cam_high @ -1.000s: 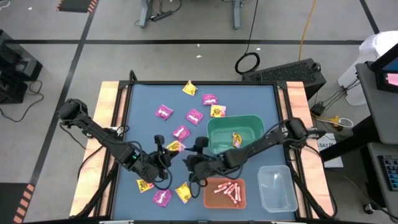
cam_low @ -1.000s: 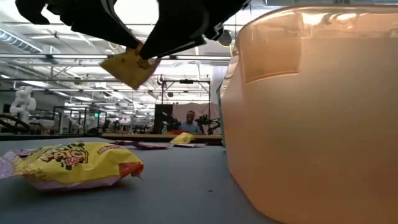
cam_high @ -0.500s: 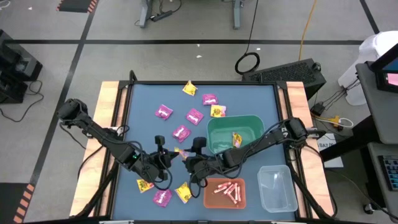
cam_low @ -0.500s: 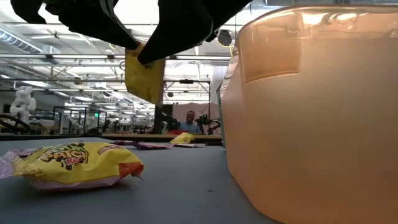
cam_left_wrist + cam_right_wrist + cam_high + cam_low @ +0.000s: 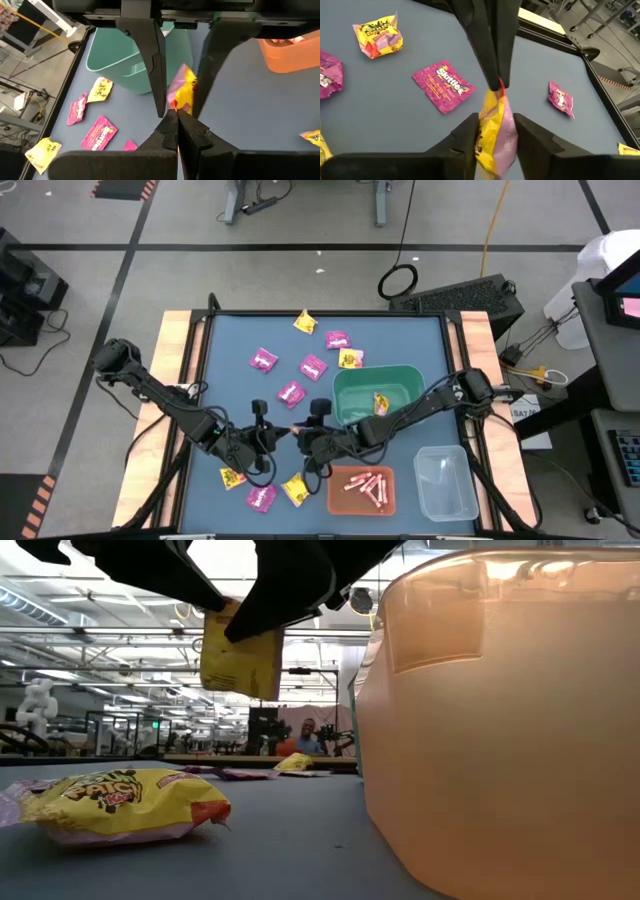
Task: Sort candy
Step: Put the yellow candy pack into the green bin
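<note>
Packet: yellow candy packet [image 5: 492, 132], light, crinkly, slippery; grip the flat middle.
Left gripper [image 5: 176, 116]: clenched on its top edge.
Right gripper [image 5: 492, 131]: astride it, closing.

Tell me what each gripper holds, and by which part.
The left gripper pinches a yellow packet by its top edge; the right gripper brackets its lower half, contact unclear.

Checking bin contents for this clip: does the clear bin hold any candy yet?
No. In the high view the clear bin shows only its bare bottom, while the sticks lie in the orange bin beside it.
</note>
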`<state>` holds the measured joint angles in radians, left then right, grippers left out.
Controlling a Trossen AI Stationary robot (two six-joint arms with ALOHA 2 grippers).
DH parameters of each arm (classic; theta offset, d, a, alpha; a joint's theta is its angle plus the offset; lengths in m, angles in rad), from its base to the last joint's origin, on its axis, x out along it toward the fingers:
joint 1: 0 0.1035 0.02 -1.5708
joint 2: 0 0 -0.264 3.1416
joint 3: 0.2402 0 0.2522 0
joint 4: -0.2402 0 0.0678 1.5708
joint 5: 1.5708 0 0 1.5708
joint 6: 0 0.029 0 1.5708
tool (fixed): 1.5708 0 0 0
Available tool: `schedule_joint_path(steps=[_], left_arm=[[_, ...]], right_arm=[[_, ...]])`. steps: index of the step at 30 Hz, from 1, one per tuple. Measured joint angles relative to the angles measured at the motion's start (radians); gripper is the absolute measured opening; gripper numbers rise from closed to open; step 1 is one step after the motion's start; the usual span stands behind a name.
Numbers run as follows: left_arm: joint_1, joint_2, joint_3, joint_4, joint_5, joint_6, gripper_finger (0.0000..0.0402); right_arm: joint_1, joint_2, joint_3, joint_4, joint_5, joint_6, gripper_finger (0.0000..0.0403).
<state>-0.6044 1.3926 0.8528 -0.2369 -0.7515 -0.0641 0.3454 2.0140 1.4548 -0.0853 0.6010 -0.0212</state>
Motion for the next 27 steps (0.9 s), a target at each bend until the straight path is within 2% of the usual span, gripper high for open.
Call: schedule_joint_path(steps=[6, 13, 18, 22, 27], left_arm=[[0.0, 0.0, 0.0, 0.009, 0.011, -0.016, 0.0006], [0.0, 0.0, 0.0, 0.073, -0.021, -0.041, 0.0051], [-0.002, 0.0, 0.0, 0.074, -0.039, -0.105, 0.0104], [-0.015, 0.0, 0.0, 0.072, -0.038, -0.14, 0.0146], [-0.052, 0.0, 0.0, 0.062, -0.028, -0.216, 0.0176]], right_arm=[[0.0, 0.0, 0.0, -0.002, 0.0, -0.028, 0.0062], [0.001, -0.014, 0.0, -0.02, 0.004, -0.091, 0.004], [0.002, -0.052, -0.001, -0.15, 0.029, -0.092, 0.0039], [0.007, -0.115, -0.001, -0.296, 0.028, -0.033, 0.0039], [0.021, -0.214, -0.001, -0.508, 0.032, 0.033, 0.0038]])
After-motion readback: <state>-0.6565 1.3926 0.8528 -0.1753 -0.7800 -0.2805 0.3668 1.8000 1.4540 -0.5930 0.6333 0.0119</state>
